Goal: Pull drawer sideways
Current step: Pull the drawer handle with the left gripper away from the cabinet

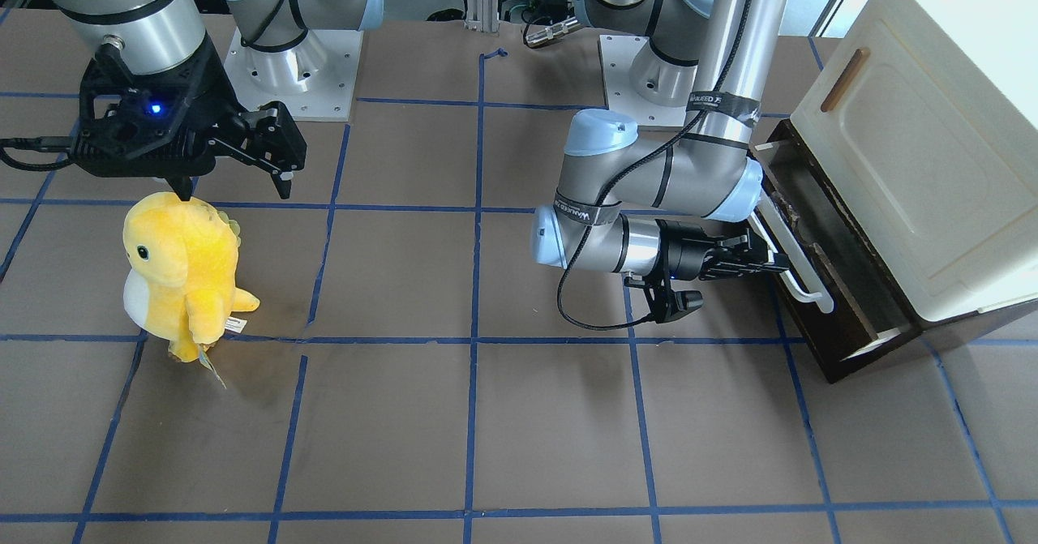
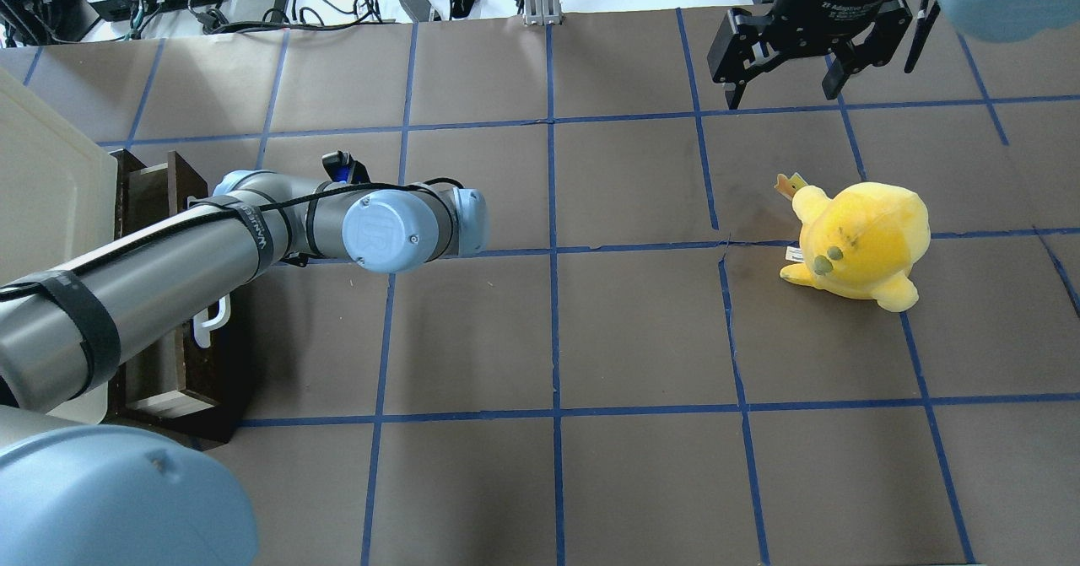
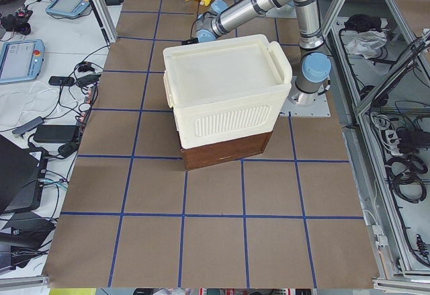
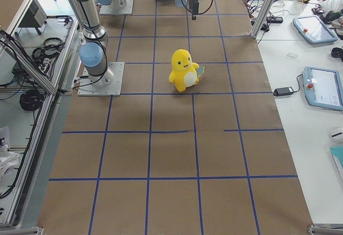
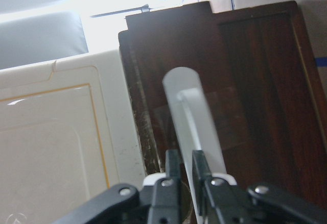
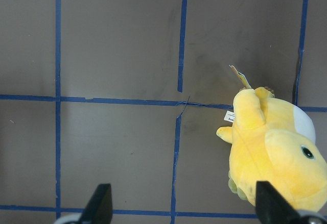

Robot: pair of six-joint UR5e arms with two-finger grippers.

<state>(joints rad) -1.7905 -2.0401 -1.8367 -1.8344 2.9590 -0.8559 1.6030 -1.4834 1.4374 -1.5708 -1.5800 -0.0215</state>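
Observation:
The dark brown drawer (image 1: 843, 284) sticks partly out from the bottom of a cream cabinet (image 1: 932, 147). Its pale inner sides show at both ends. A long white bar handle (image 1: 799, 262) runs along its front. My left gripper (image 1: 774, 264) reaches in sideways and is shut on this handle. In the left wrist view its fingers (image 5: 172, 165) pinch the white handle (image 5: 191, 112) in front of the drawer (image 5: 255, 81). My right gripper (image 1: 235, 179) hangs open and empty far from the drawer, above the table; it also shows in the overhead view (image 2: 785, 94).
A yellow plush toy (image 1: 182, 272) stands on the brown table just below my right gripper, also seen in the right wrist view (image 6: 271, 152). The cream cabinet (image 2: 42, 203) has a door with a small wooden handle (image 1: 843, 80). Blue tape lines grid the table.

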